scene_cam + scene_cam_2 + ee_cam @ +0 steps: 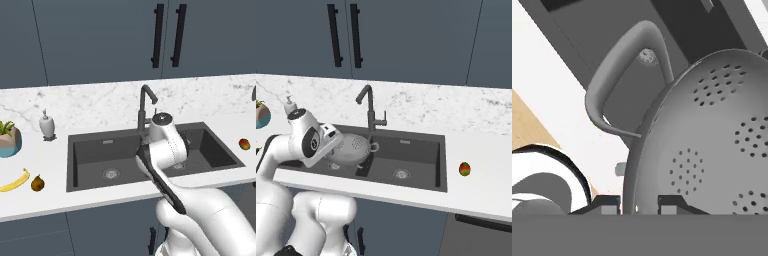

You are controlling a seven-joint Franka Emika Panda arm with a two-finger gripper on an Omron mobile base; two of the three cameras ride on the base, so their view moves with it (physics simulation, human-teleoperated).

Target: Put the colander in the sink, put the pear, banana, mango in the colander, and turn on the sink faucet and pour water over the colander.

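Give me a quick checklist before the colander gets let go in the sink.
1. Gripper on the colander rim: ok, fingers sit either side of the rim in the hand view.
2. Colander over the sink: ok, it hangs tilted above the basins, near the divider.
3. Colander resting on the basin floor: not yet.
4. Clear of the faucet: ok, the spout stands behind it.
5. Fruit ready on the counter: ok, banana and pear left, mango right.
6. Water off: ok, no stream visible.
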